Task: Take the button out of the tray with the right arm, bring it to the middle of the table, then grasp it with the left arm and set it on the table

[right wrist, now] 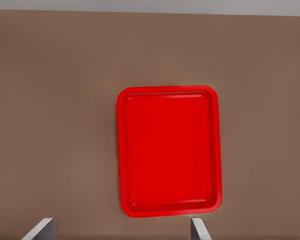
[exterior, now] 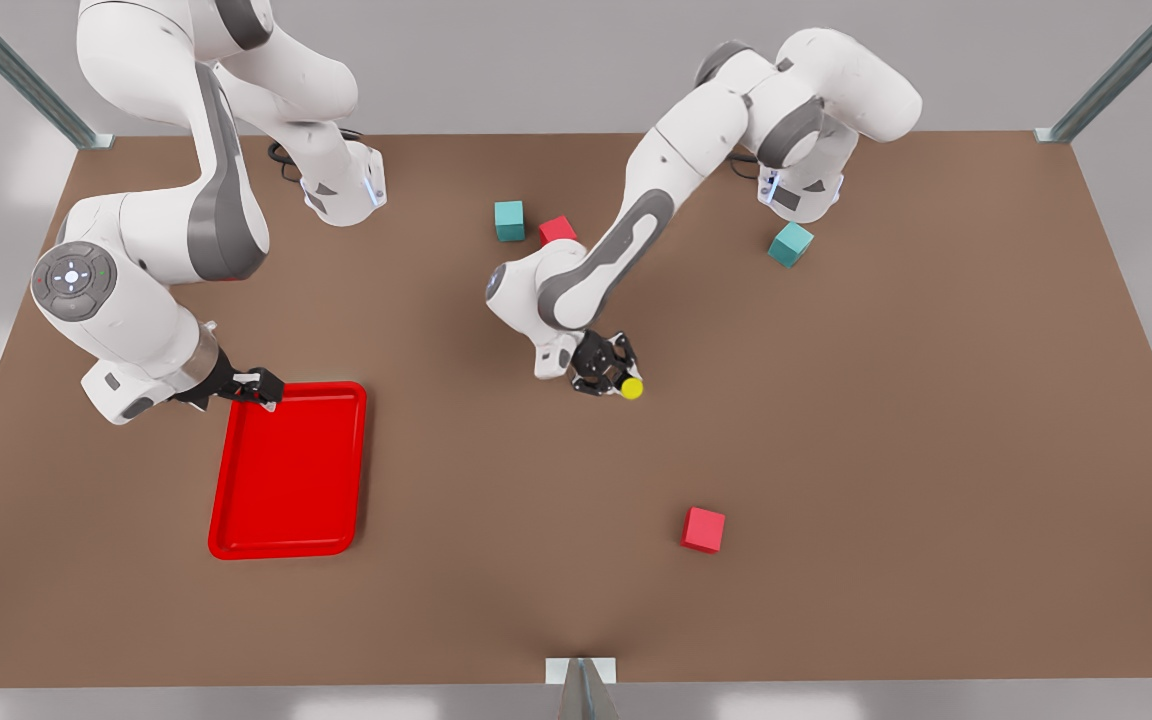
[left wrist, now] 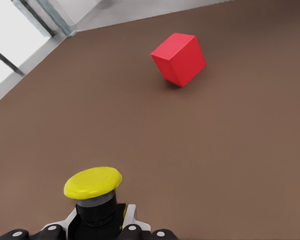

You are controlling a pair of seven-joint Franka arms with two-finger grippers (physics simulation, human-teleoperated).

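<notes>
The button [exterior: 630,387], a dark body with a yellow cap [left wrist: 93,181], is held near the middle of the brown table [exterior: 836,450]. My left gripper [exterior: 604,376] is shut on its dark body [left wrist: 96,214], and the cap sticks out past the fingertips. The red tray [exterior: 288,470] lies on the front view's left with nothing in it [right wrist: 169,150]. My right gripper [exterior: 254,386] hovers at the tray's far edge, its fingers [right wrist: 41,228] spread wide open and holding nothing.
A red cube [exterior: 702,529] [left wrist: 179,59] sits on the table toward the front, beyond the held button. A teal cube [exterior: 509,220] and a red cube [exterior: 557,231] stand at the back, with another teal cube [exterior: 790,244] at the back right.
</notes>
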